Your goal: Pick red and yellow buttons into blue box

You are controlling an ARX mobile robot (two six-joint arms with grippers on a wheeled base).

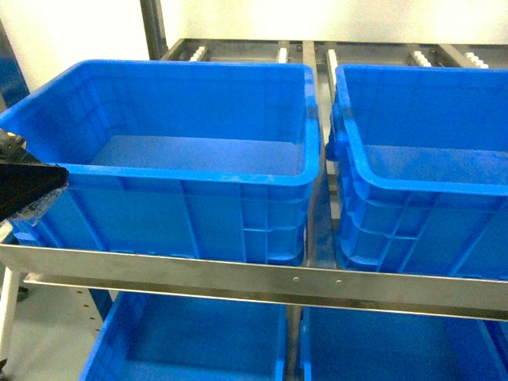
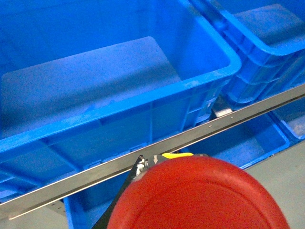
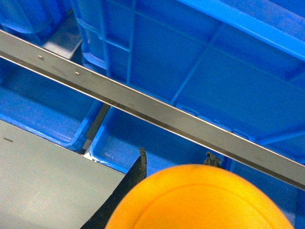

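As gripped, red button (image 2: 198,195) in left pincer (image 2: 143,167).

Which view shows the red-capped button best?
The left wrist view: the round red cap of the red-capped push button fills its lower edge, close to the lens. The head view shows only a dark tip of the left gripper; the right wrist view shows an orange-yellow cap instead.
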